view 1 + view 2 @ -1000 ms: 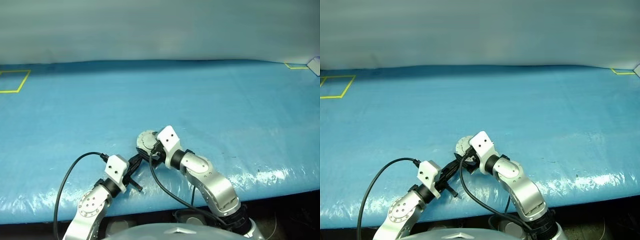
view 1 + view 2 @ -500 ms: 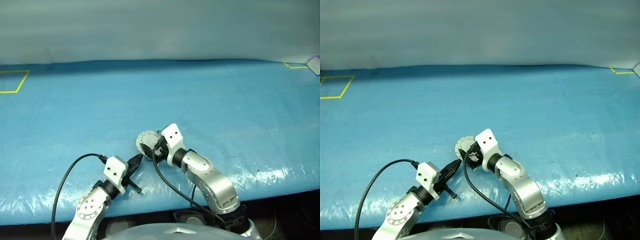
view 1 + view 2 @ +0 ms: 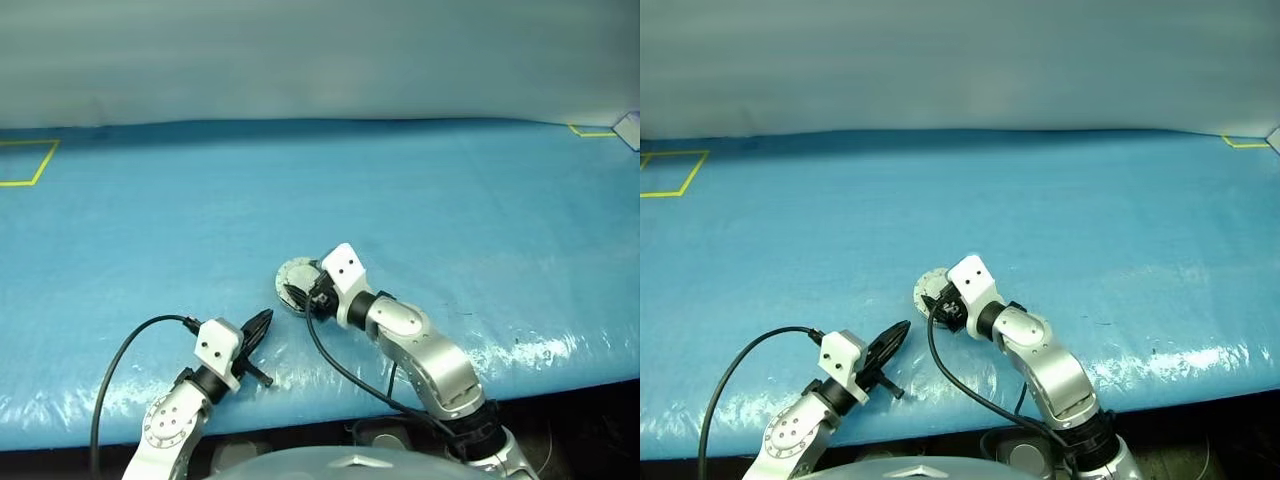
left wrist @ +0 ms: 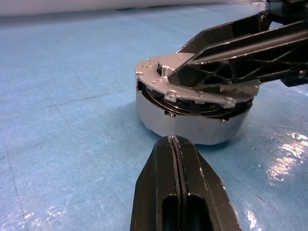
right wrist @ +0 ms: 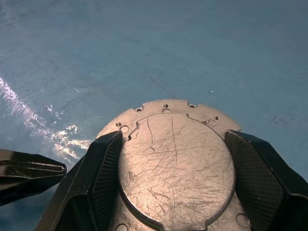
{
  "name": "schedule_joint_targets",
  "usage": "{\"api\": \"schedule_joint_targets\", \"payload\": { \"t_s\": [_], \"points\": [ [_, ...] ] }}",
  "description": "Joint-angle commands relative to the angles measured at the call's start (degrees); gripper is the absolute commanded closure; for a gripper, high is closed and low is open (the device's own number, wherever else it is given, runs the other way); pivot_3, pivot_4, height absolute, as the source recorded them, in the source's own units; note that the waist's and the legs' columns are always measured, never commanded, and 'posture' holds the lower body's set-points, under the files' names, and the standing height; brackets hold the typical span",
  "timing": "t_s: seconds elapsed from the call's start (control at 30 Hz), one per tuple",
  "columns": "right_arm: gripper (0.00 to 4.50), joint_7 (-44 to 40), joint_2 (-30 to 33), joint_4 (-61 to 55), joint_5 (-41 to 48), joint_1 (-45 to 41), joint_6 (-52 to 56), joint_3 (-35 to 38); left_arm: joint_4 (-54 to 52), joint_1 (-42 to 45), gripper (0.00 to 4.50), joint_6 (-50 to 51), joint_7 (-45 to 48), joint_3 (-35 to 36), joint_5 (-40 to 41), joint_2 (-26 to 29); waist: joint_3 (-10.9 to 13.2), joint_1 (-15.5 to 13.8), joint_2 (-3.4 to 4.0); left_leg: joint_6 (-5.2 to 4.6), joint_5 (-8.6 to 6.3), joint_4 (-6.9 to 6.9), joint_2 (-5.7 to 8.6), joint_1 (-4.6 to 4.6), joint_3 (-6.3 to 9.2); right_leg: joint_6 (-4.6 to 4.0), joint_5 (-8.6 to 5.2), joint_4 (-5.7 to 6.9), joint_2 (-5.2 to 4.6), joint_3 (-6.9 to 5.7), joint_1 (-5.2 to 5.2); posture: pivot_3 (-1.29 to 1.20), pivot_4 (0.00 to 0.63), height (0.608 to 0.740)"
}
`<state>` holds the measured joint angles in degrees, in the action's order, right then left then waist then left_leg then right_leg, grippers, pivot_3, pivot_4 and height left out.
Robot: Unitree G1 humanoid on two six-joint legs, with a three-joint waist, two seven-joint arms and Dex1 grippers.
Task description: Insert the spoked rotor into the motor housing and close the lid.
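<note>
Motor housing [image 4: 192, 122]: a round silver-grey puck, sitting flat on the blue counter [image 3: 450, 200] near its front edge, slightly left of centre in the head views.
Lid [image 5: 175, 159]: grey disc with a scratched, raised centre and small holes around its edge, lying on top of the housing. In the left wrist view a dark gap shows between lid and housing wall on the near side; whether it is fully seated cannot be told.
Spoked rotor: through that gap only dark layered parts show; the rotor cannot be picked out.
Right gripper [image 5: 168, 173]: jaws spread apart, one black finger [image 5: 103, 168] on either side of the lid's raised centre. The fingers lie over the lid's top face in the left wrist view. Firm contact with the raised centre cannot be confirmed.
Left gripper [image 4: 174, 144]: jaws closed together, nothing between them. The tips point at the housing's side wall and stand just short of it, not touching, low over the counter.
Relative position: the housing and lid lie between the right jaws and straight ahead of the left jaws.
Counter markings: yellow tape outline [image 3: 25, 165] at the far left, well apart from the work.
</note>
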<state>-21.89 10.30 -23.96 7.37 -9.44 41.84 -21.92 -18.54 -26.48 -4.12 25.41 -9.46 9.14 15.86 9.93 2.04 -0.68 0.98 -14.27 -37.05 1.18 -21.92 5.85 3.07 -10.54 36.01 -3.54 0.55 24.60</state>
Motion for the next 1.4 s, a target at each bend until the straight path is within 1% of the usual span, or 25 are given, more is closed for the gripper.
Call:
{"api": "schedule_joint_targets", "payload": {
  "t_s": [0.03, 0.27, 0.43, 0.63, 0.8, 1.1, 1.27, 1.4],
  "points": [
    [1.46, -1.03, 0.74, -3.78, 0.7, -2.35, -0.03, 0.77, 0.25, -0.18, 4.5, -3.24, 0.01, 0.17, -0.21, -0.55, 0.0, -0.01, -0.01, 0.0, 0.0, 0.0, 0.0, 0.0, 0.0, 0.0, 0.0, 0.0, 0.0, -0.01, 0.0, 0.0, 0.15, 0.74],
    [1.46, -2.49, 2.35, -1.43, 0.43, -1.97, -0.19, -0.81, 1.29, -0.08, 4.5, -4.81, -1.02, -1.17, -1.64, -1.77, 0.0, -0.03, -0.01, -0.02, -0.02, -0.01, 0.02, -0.01, -0.01, 0.01, 0.0, -0.03, -0.01, 0.0, -0.03, 0.0, 0.15, 0.74],
    [1.46, -2.27, 1.34, 3.41, 0.38, -1.47, -2.49, -0.12, 0.05, 0.58, 4.5, -3.47, -2.31, -3.31, -3.32, -3.0, -0.01, 0.0, -0.01, -0.02, -0.02, -0.01, 0.01, 0.01, -0.02, 0.01, 0.01, -0.02, 0.0, 0.0, -0.05, 0.0, 0.15, 0.74],
    [1.46, -2.48, 0.82, 8.04, -0.71, -2.09, -4.87, -0.48, -0.17, 0.17, 4.5, -3.91, -1.6, -2.69, -2.61, -1.95, -0.02, 0.13, 0.0, -0.02, -0.02, -0.01, -0.09, 0.12, -0.05, 0.01, 0.0, 0.01, 0.05, -0.01, -0.1, 0.0, 0.15, 0.74],
    [1.46, -3.71, 1.73, 9.01, -1.27, -2.25, -5.48, -1.63, -0.17, 0.03, 4.5, -3.8, -1.26, -2.61, -2.32, -1.87, -0.03, 0.15, 0.01, -0.02, -0.02, -0.04, -0.19, 0.16, -0.15, 0.01, 0.0, 0.01, 0.09, -0.01, -0.11, 0.0, 0.15, 0.74],
    [1.46, -6.46, 3.62, 4.94, 0.01, -5.35, -0.6, -1.33, -0.29, 0.06, 4.5, -2.72, -0.68, -2.67, -1.69, -1.4, -0.04, 0.08, 0.01, -0.02, -0.04, -0.02, -0.19, 0.16, -0.16, 0.0, 0.01, 0.0, 0.09, 0.0, -0.1, 0.0, 0.15, 0.74],
    [1.46, -7.02, 3.31, 3.11, 2.5, -7.58, 6.51, 0.1, -0.34, 0.06, 4.5, -2.39, -0.22, -2.63, -1.56, -1.14, -0.04, 0.05, 0.01, -0.02, -0.05, -0.01, -0.18, 0.15, -0.15, 0.0, 0.01, 0.0, 0.09, 0.0, -0.08, 0.0, 0.15, 0.74],
    [1.46, -7.49, 3.98, 3.04, 2.54, -8.51, 6.92, -0.19, -0.57, -0.2, 4.5, -2.29, -0.02, -2.7, -1.47, -0.94, -0.04, 0.05, 0.01, -0.02, -0.07, -0.01, -0.18, 0.14, -0.16, 0.0, 0.0, -0.01, 0.09, 0.0, -0.08, 0.0, 0.15, 0.74]
  ]
}}
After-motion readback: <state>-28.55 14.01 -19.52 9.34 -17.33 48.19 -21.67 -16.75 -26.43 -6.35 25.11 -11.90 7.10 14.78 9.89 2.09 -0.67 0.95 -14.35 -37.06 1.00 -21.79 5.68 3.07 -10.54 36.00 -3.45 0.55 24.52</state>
